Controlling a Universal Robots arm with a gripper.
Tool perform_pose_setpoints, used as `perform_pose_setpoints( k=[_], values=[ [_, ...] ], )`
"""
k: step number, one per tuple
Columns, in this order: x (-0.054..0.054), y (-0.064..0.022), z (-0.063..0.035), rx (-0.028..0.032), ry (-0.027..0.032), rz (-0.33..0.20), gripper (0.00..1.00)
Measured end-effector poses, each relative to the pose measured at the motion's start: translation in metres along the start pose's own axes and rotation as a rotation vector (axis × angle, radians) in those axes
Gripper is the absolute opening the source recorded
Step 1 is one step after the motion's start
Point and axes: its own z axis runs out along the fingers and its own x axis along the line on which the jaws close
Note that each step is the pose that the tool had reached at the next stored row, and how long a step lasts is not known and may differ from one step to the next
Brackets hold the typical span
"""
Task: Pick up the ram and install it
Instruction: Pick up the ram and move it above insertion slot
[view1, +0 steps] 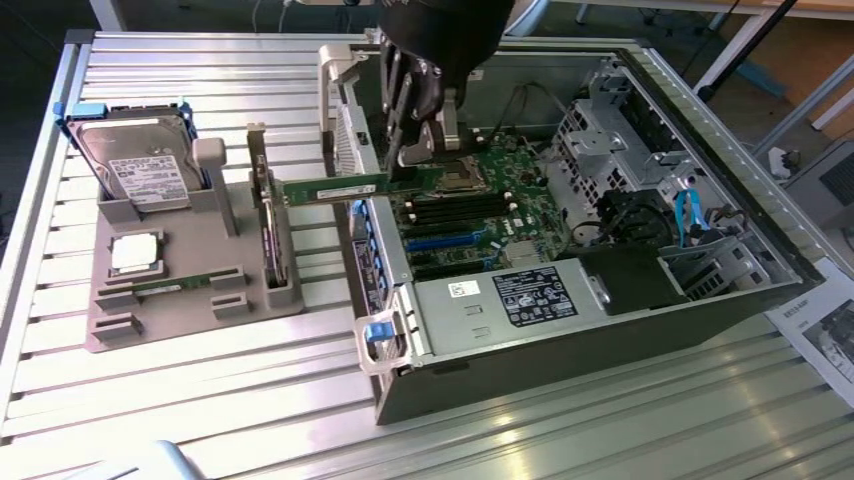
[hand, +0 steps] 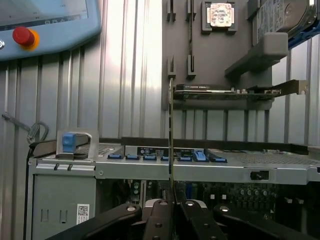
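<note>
My gripper is shut on one end of the ram, a long thin green stick held level in the air. The stick reaches toward the exterior view's left, across the side wall of the open computer case. The black memory slots on the motherboard lie just below and to the exterior view's right of the held end. In the wrist view the ram appears edge-on as a thin line rising from between my gripper's fingers. A second, similar stick lies in the grey holder.
The grey holder also carries a hard drive, a square silver processor chip and a dark expansion card standing on edge. A teach pendant with a red button lies on the slatted metal table.
</note>
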Motion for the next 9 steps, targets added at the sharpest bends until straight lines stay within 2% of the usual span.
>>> perform_pose_setpoints(
  k=[9],
  values=[
    [0.001,-0.0195,-0.0009,-0.0001,0.0000,0.000,0.12]
  ],
)
